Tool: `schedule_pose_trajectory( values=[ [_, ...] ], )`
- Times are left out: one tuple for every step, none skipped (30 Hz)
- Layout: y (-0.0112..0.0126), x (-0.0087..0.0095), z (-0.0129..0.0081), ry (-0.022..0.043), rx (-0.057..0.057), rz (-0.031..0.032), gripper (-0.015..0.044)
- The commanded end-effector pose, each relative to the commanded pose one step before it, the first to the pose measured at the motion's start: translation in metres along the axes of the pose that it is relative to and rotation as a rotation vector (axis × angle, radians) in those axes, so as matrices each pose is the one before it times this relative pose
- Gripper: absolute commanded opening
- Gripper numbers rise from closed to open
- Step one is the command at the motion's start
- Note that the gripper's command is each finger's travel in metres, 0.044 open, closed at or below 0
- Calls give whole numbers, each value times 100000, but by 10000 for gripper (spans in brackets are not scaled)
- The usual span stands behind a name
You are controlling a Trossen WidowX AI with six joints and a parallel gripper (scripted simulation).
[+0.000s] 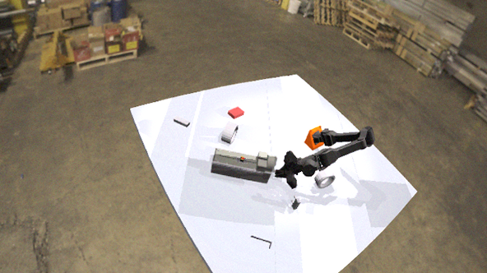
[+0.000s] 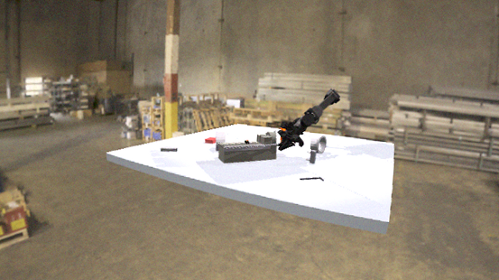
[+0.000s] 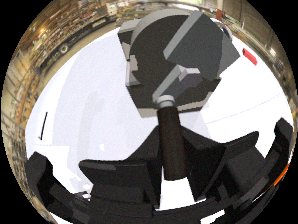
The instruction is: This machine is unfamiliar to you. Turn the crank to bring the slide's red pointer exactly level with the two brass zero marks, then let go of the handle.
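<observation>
The machine (image 1: 242, 166) (image 2: 246, 152) is a long grey box on the white table (image 1: 224, 210). Its slide's red pointer (image 1: 242, 158) sits near the middle of the top; the brass marks are too small to make out. The crank end faces my arm. In the wrist view the round grey crank disc (image 3: 176, 46) fills the top, and its dark handle (image 3: 170, 129) runs down between my fingers. My gripper (image 1: 281, 171) (image 2: 283, 144) (image 3: 165, 128) is at the machine's right end, shut on the crank handle.
On the table lie a red block (image 1: 235, 112) (image 2: 210, 140), a white roll (image 1: 229, 132), a grey tape roll (image 1: 325, 180) (image 2: 318, 143), a small grey bar (image 1: 181, 121), a small dark piece (image 1: 295, 203) and an L-shaped key (image 1: 261, 240) (image 2: 311, 178). The arm's orange base (image 1: 312, 139) stands behind.
</observation>
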State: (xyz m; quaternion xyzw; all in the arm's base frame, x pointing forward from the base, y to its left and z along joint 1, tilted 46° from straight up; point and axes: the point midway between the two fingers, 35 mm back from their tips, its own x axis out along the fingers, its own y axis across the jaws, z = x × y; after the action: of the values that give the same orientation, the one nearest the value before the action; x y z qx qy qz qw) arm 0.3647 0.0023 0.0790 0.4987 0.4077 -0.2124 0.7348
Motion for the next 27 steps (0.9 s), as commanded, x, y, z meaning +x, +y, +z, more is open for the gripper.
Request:
schedule_pose_trajectory(
  values=[
    [-6,5,3,1,13,-21,105],
    [0,0,0,0,0,0,131],
    [0,0,0,0,0,0,157],
    [0,0,0,0,0,0,184],
    [0,0,0,0,0,0,210],
    [0,0,0,0,0,0,236],
    [0,0,0,0,0,0,262],
    [0,0,0,0,0,0,289],
    [0,0,0,0,0,0,315],
    [0,0,0,0,0,0,341],
    [0,0,0,0,0,0,368],
    [0,0,0,0,0,0,394],
    [0,0,0,0,0,0,420],
    [0,0,0,0,0,0,440],
    [5,-58,69,-1,-3,-7,440],
    [14,-175,205,-3,-10,-20,440],
    [19,-297,340,-5,-16,-29,440],
    [18,-375,415,-8,-18,-29,440],
    [11,-384,410,-10,-16,-20,440],
    [5,-392,404,-12,-14,-11,440],
    [-2,-400,398,-14,-13,-2,440],
    [-8,-408,391,-17,-11,6,440],
    [-14,-415,384,-20,-9,15,440],
    [-15,-341,305,-18,-7,18,440],
    [0,0,0,0,0,0,440],
    [11,-63,93,-2,-4,-29,440],
    [31,-193,279,-5,-11,-86,440]
  ],
)
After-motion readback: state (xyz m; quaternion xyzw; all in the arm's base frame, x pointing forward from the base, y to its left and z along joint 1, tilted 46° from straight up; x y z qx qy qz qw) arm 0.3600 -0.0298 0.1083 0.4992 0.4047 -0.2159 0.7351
